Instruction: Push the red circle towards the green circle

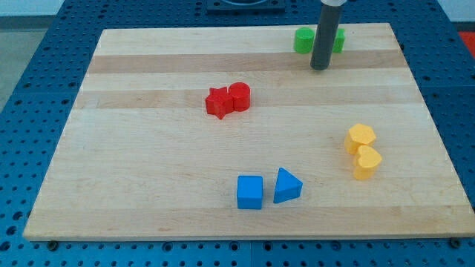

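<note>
The red circle [240, 96] lies on the wooden board just left of the view's centre, touching a red star [218, 101] on its left. The green circle [304, 40] sits near the view's top edge of the board, right of centre, with a second green block [338, 40] beside it, mostly hidden behind the rod. My tip [320, 67] rests on the board just below the two green blocks and well to the upper right of the red circle.
A yellow hexagon [360, 138] and a yellow heart-like block [367, 162] touch at the view's right. A blue cube [250, 192] and a blue triangle [286, 185] sit near the view's bottom centre. The board [148, 170] lies on a blue perforated table.
</note>
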### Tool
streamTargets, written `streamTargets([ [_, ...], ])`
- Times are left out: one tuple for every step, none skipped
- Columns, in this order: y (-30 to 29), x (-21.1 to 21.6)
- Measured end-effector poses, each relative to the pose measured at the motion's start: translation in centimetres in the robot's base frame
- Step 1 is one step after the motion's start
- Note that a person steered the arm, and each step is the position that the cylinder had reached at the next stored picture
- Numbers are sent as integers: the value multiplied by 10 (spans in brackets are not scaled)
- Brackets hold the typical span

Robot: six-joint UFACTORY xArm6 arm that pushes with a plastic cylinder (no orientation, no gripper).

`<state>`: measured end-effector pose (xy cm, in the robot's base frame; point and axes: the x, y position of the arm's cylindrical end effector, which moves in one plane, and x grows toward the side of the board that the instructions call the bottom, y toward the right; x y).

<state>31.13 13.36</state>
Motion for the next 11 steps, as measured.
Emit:
streamTargets([
  [0, 0],
  [0, 16],
  [-5, 54],
  [-11, 82],
  [-35, 93],
  [-37, 93],
  [-38, 93],
  [-40, 93],
  [-42, 87],
  [-43, 87],
  [-84, 107],
])
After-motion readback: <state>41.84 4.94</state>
